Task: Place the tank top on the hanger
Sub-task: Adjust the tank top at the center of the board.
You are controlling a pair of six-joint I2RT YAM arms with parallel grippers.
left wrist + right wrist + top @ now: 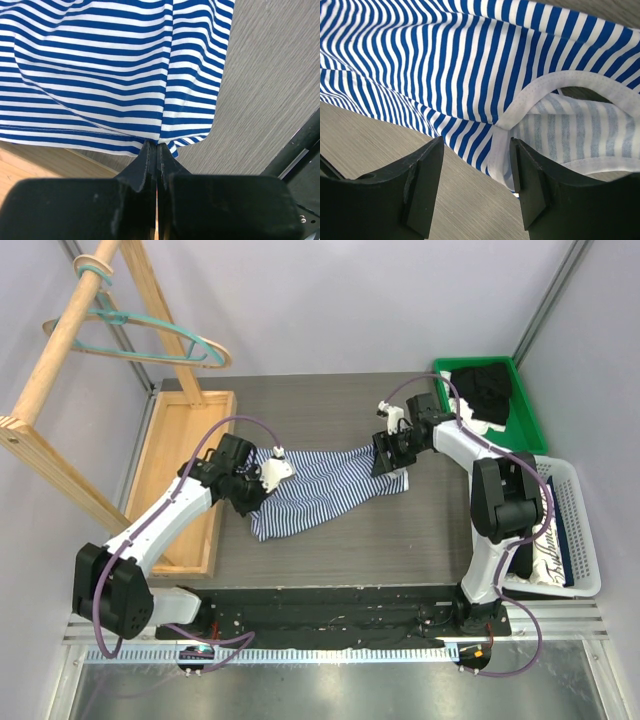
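Note:
The striped navy-and-white tank top (325, 490) lies spread on the grey table between my two arms. My left gripper (252, 487) is shut on its left hem; in the left wrist view the jaws (156, 145) pinch the striped edge (115, 75). My right gripper (393, 452) is open at the top's right end, its fingers straddling the white-trimmed strap edge (520, 112) just above the table. The teal-green hanger (150, 335) hangs on the wooden rack's rail at the upper left, well away from both grippers.
A wooden rack (60, 350) with a tray base (185, 475) stands on the left. A tan hanger (90, 265) hangs on the rail. A green bin (525, 415) with a black garment (487, 388) sits at the back right. A white basket (575, 525) stands on the right.

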